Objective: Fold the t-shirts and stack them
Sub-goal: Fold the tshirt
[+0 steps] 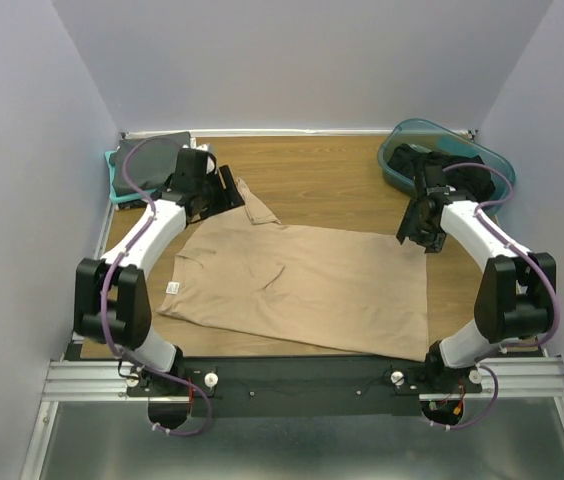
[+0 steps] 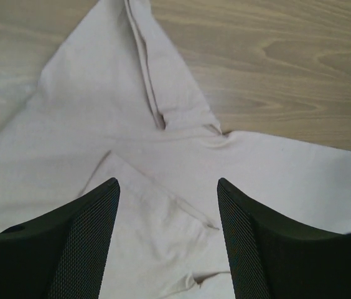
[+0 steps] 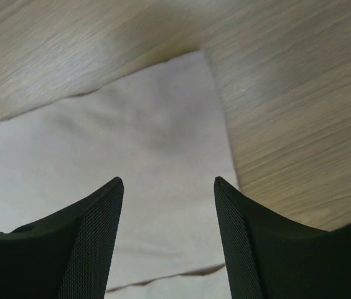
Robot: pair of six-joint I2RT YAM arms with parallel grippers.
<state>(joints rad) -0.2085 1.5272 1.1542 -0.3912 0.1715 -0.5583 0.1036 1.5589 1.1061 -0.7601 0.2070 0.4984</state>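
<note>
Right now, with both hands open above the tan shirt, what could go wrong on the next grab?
The left hand hangs over doubled cloth by the sleeve; closing there may pinch only the top flap. The right hand sits at a corner of the tan shirt, almost off its edge, so it may catch little cloth and slip. The shirt lies skewed, so the fold could come out crooked.
</note>
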